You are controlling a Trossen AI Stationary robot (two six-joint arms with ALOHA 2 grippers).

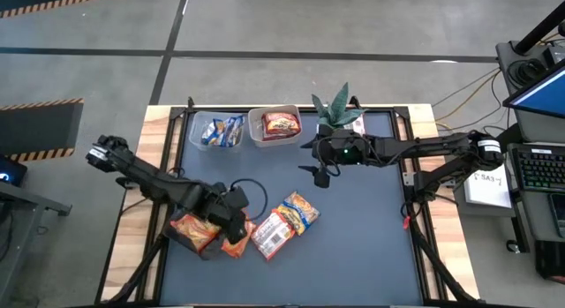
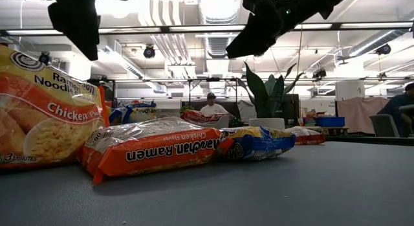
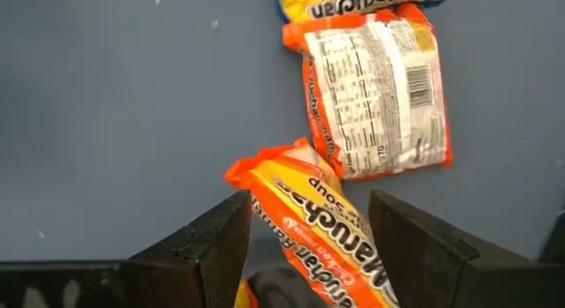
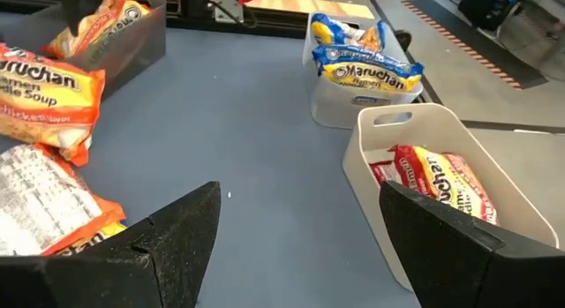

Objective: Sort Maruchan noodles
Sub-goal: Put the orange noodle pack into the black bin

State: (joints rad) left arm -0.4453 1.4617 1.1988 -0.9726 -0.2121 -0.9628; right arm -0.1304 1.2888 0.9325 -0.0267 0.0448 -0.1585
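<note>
My left gripper [image 1: 234, 221] [image 3: 309, 246] is near the table's near-left part, part open above an orange-yellow Maruchan packet [image 1: 237, 246] [image 3: 318, 224]. Beside it, another orange packet [image 1: 272, 235] [image 3: 375, 87] lies label-down on the grey mat, and a blue-yellow packet [image 1: 300, 211] [image 2: 255, 142] lies just beyond. A dark bin [image 1: 181, 244] holds an orange packet [image 1: 194, 227]. One clear tub [image 1: 221, 131] holds blue-yellow packets [image 4: 362, 65]; another [image 1: 275, 124] holds a red-and-white packet [image 4: 437, 180]. My right gripper [image 1: 320, 174] [image 4: 300, 246] hovers open in front of the tubs. My left gripper hovers over the orange-yellow packet, not yet touching it, coming from above and slanting down. The packet's far end [image 3: 265, 167] points away from the fingers toward the mat. Whether that end rests on the mat, I cannot tell.
A potted plant [image 1: 340, 109] stands at the far edge beside the red-packet tub. A black cable loop [image 1: 252, 189] sticks out from my left arm above the mat. The mat's right half [image 1: 371, 246] is bare. A person [image 2: 210, 106] sits in the room beyond.
</note>
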